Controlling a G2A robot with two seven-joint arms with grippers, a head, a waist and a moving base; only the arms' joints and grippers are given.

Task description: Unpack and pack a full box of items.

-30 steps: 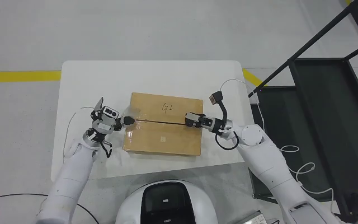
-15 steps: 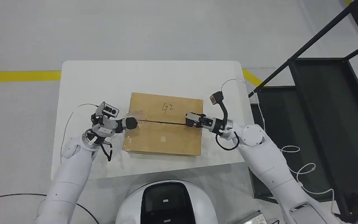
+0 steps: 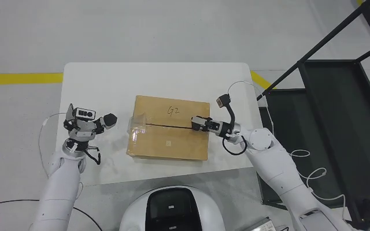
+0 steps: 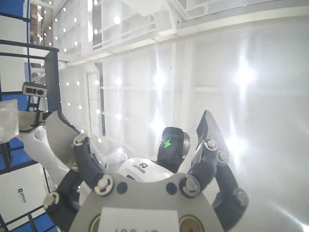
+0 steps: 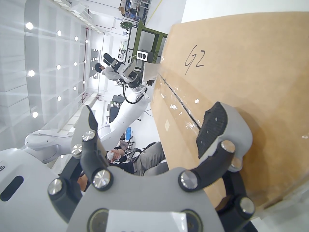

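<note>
The box (image 3: 167, 128) sits mid-table (image 3: 98, 81); the left gripper (image 3: 107, 120) stands apart on its left, the right gripper (image 3: 195, 123) at its right edge.

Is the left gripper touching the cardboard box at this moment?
No, the left gripper hangs over the white table, with a clear gap between it and the cardboard box.

Bright, even overhead light covers the white table (image 3: 173, 75), and the cardboard box (image 3: 173, 144) casts only a faint, soft shadow. In the left wrist view, lamps (image 4: 243, 73) flare into starbursts. Clear tape (image 5: 178, 102) glints. Straight lines bow in both wrist views.
</note>
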